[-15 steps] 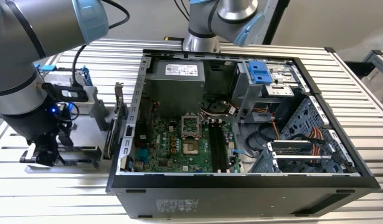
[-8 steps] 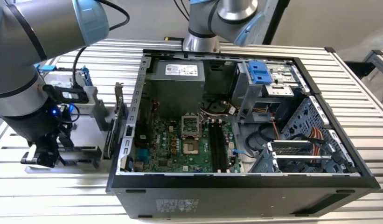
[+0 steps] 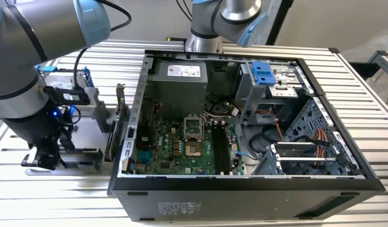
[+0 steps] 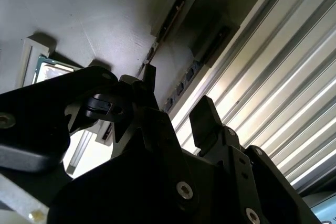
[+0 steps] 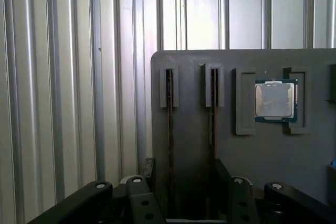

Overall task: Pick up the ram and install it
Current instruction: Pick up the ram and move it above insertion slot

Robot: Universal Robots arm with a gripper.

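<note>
Fingers (image 5: 149, 170) are wide open and empty in the first wrist view, over the ram (image 5: 169, 124) standing on edge in a grey holder (image 5: 262, 156), likewise in the second wrist view, and the exterior view suggests a straight, centred descent is best.

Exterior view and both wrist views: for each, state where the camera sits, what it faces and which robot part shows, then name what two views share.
Exterior view: off the arm, high, looking down into the open computer case; the arm stands at the exterior view's left.
First wrist view: on the arm, facing the grey tray holding ram sticks; open fingers show.
Second wrist view: on the arm, looking slantwise past the fingers at that tray.
Shared: both wrist views show the processor chip.
</note>
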